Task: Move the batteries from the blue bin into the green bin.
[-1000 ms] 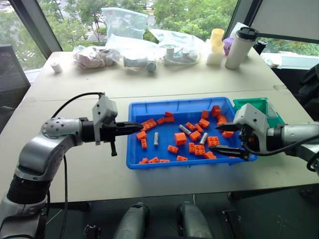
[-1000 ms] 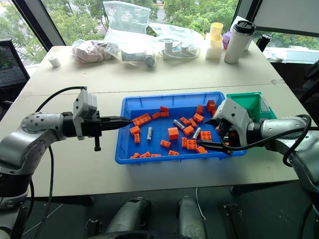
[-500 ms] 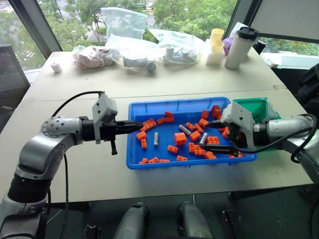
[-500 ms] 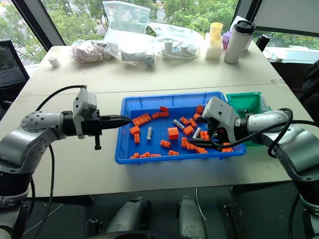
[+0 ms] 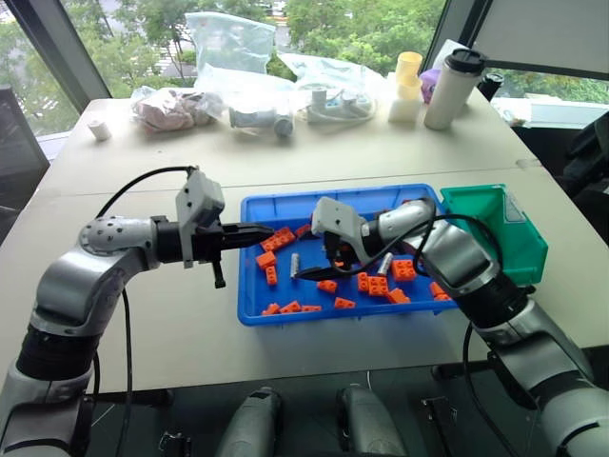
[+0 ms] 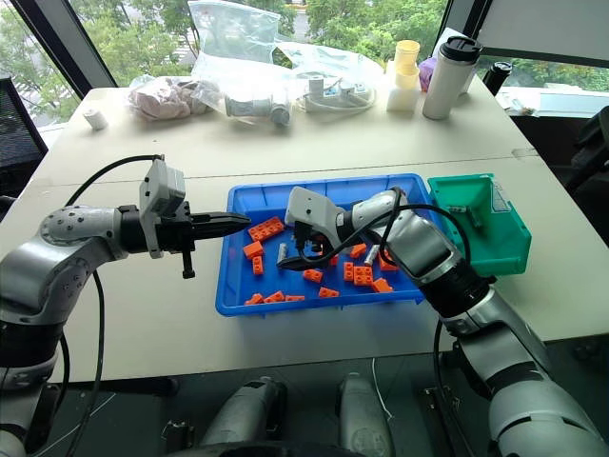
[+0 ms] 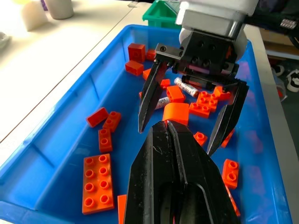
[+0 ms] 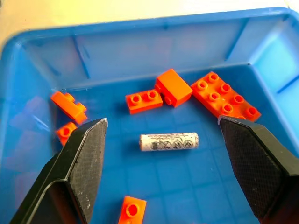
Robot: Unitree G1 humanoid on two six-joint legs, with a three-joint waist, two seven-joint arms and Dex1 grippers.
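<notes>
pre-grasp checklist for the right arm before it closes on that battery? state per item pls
1. Right gripper open: ok.
2. Silver-grey cylindrical battery lying between its fingers, nothing clamped yet: ok.
3. Orange plastic bricks clear of the closing path: not clearly, one lies between the fingers on the near side of the battery.
4. Left gripper shut, at the shallow bright-blue plastic bin's left wall, apart from the right: ok.
5. Small teal-green plastic bin unobstructed: ok.
6. Finger height above the bin floor: cannot tell.
</notes>
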